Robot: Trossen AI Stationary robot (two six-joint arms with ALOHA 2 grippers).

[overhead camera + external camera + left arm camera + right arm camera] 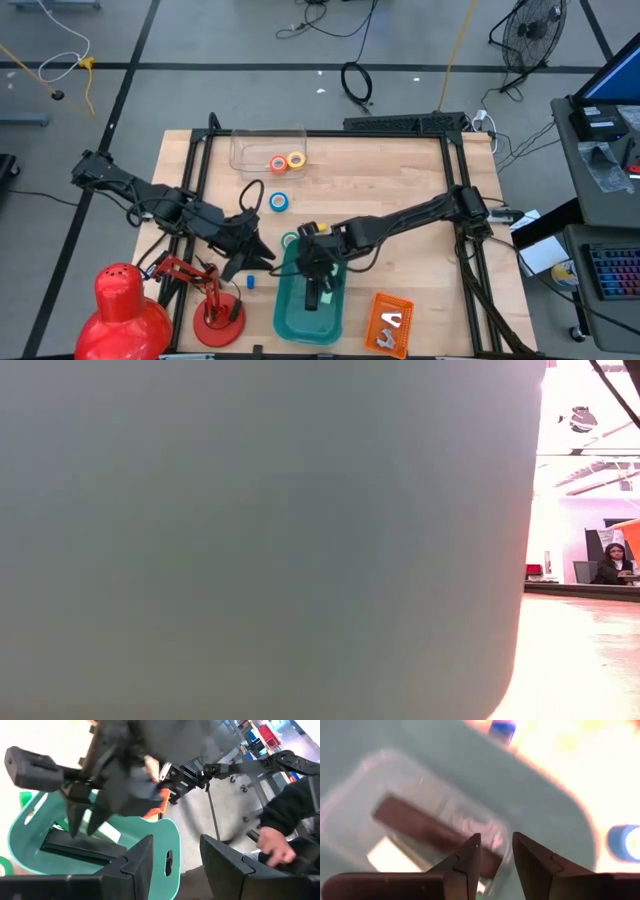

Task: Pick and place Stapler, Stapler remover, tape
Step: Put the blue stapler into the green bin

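The dark stapler [420, 827] lies flat on the floor of the green bin [300, 320], and also shows in the left wrist view [75, 845]. My right gripper [495, 845] hangs open just above it, pointing down into the bin [170, 845], holding nothing. My left gripper [175, 855] is open beside the bin's left side [262, 258]. The staple remover [390, 322] lies in an orange tray right of the bin. Orange [278, 163] and yellow [296, 160] tape rolls sit in a clear container. The blue roll [279, 203] and green roll [290, 240] lie on the table.
A red desk lamp [215, 305] stands left of the bin, with a small blue block [250, 282] between them. The bin wall [260, 540] fills most of the low view. A person's hand [272, 845] shows beyond the table's near edge. Bare wood lies on the right half of the table.
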